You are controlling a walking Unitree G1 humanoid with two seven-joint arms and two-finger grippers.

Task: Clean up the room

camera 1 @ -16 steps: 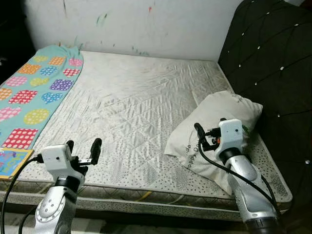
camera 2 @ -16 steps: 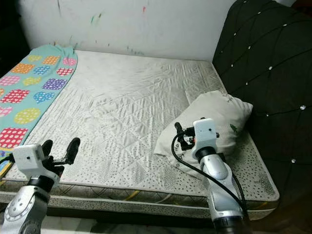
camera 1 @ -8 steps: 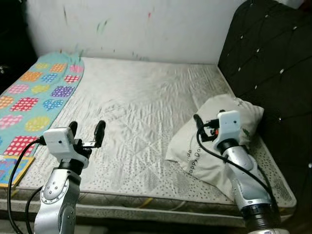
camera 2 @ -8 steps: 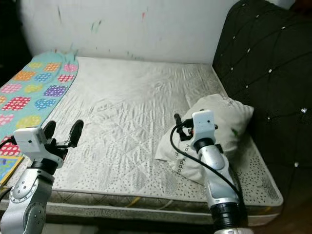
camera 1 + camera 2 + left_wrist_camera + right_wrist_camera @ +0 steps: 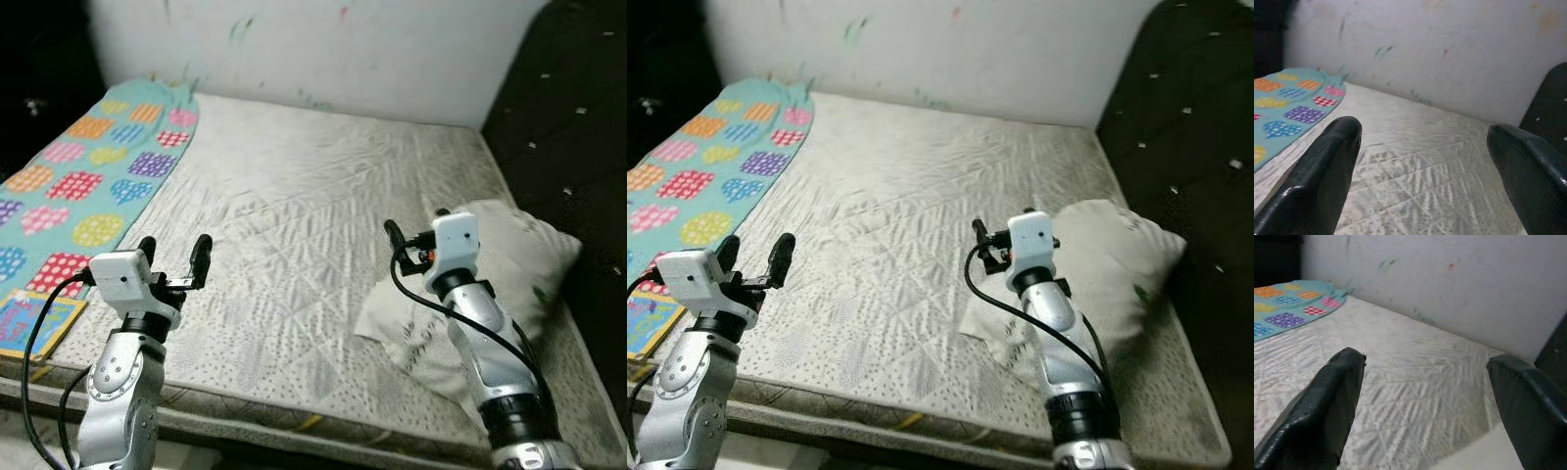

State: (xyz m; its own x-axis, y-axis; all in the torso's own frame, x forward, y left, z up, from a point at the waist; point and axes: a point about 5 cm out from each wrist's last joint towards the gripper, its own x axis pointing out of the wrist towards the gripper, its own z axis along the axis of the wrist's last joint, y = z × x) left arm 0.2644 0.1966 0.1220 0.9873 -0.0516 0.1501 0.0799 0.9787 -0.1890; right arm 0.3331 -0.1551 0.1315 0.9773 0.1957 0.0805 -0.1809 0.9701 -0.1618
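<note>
Both arms had risen over the mattress [image 5: 294, 215]; left gripper [image 5: 174, 257] and right gripper [image 5: 1425, 382] were spread, empty, pillow [image 5: 509, 264] beside the right.

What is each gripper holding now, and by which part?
Nothing is held. The left gripper and the right gripper are both open and empty above the mattress; the pillow lies untouched.
</note>
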